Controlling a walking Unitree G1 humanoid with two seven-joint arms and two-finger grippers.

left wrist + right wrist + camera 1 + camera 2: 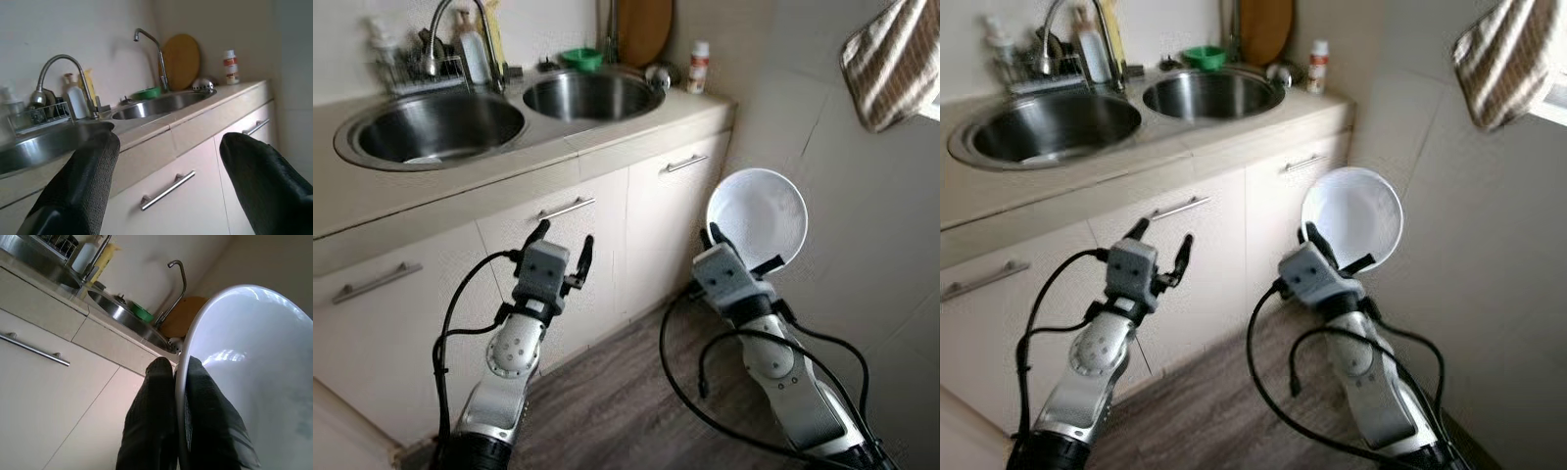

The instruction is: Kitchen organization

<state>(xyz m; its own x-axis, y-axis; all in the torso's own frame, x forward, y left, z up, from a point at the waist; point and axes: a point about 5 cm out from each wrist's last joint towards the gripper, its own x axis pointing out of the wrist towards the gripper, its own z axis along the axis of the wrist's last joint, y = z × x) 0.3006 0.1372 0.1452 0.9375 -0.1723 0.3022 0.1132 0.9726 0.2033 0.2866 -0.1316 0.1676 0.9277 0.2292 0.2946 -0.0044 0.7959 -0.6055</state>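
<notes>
Right wrist view, nearest first: the right gripper has its two black fingers pinched on the rim of a white bowl, one finger on the outer wall and one inside, so the bowl is carried edge-on, its opening turned sideways rather than upward. From the head cameras the same bowl is held out in front of the lower cabinet doors, below counter height and near the right-hand wall. Judgement on handling: glossy, rigid, most likely ceramic or melamine; moderately heavy for a rim pinch, slick under the pads, and breakable if it slips to the wood-pattern floor. A hold at one rim point leaves the bowl's weight hanging off to one side, so it may rotate in the grip; slow wrist motion and keeping the rim seated deep between the fingers seem advisable. The left gripper is empty, fingers spread wide, raised before the cabinet handle. Farther off, the countertop carries two steel sinks, a faucet, a green bowl, a round wooden board and a small bottle. A striped towel hangs on the right wall.
</notes>
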